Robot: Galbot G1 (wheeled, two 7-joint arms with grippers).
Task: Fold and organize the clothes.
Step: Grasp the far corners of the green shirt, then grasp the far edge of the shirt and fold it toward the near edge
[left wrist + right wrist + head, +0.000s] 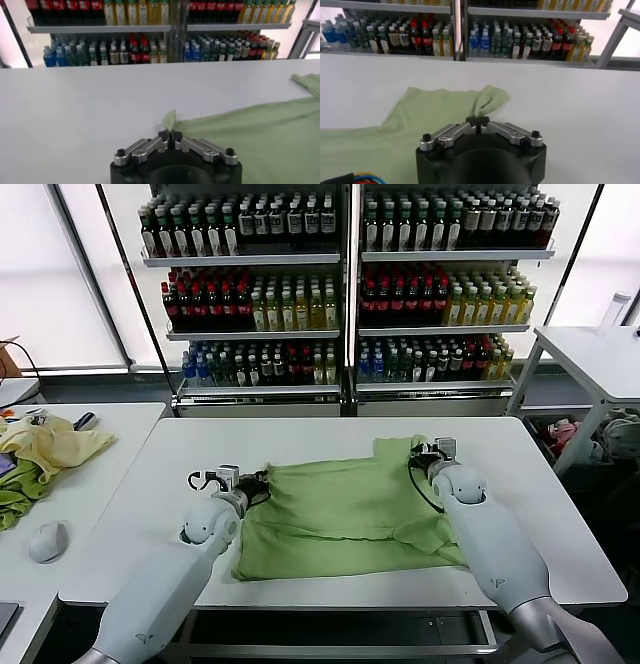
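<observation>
A light green shirt (345, 509) lies spread on the white table (300, 444), plain side up, partly folded, with a sleeve (398, 447) at its far right. My left gripper (256, 482) is shut on the shirt's left edge; the left wrist view shows a pinched corner of cloth (170, 120) rising from its closed fingertips (170, 135). My right gripper (424, 456) is shut on the shirt near the far right sleeve; the right wrist view shows a fold of cloth (487, 100) pinched at its fingertips (477, 121). No buttons or print show.
Shelves of bottles (340, 284) stand behind the table. A side table at the left holds a heap of yellow and green cloth (45, 449) and a mouse (47, 541). Another white table (600, 359) stands at the right.
</observation>
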